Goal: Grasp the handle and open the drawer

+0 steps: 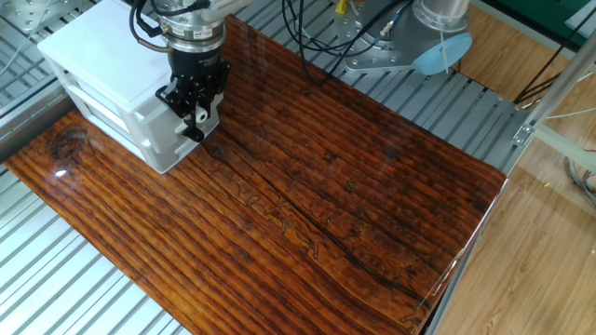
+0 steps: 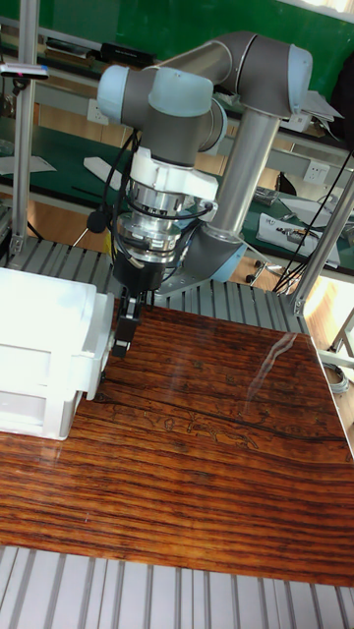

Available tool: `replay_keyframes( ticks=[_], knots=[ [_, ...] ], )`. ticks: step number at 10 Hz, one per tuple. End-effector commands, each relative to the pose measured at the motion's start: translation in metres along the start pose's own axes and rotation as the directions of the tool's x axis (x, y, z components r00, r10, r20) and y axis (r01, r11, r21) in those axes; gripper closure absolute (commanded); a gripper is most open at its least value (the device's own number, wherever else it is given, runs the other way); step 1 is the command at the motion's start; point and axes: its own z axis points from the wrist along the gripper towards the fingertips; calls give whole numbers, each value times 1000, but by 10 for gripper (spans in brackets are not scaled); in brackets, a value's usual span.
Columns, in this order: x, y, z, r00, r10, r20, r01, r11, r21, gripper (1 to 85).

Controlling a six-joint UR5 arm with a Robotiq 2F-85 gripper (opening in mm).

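The white cabinet (image 1: 98,56) stands at the far left of the wooden board, and also shows at the left of the tall fixed view (image 2: 44,339). Its drawer (image 1: 170,140) has its front panel facing right, towards the arm. My gripper (image 1: 196,119) hangs straight down against that panel, black fingers close together around a small whitish piece that looks like the handle (image 1: 198,113). In the tall fixed view the gripper (image 2: 123,339) touches the cabinet's right side and hides the handle. I cannot tell how far the drawer stands out.
The dark wooden board (image 1: 326,205) covers the table, with ribbed metal around it (image 1: 56,279). The arm's base (image 1: 386,46) and black cables (image 1: 307,28) sit at the back. A metal post (image 2: 25,147) stands behind the cabinet.
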Motion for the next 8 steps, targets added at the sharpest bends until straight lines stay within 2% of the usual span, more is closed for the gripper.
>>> replay_keyframes(
  ticks=[1,8],
  knots=[
    [-4,-3,0,1000,11,11,-11,1000,8,537],
    [-9,-5,3,1000,18,4,-18,1000,13,553]
  ],
)
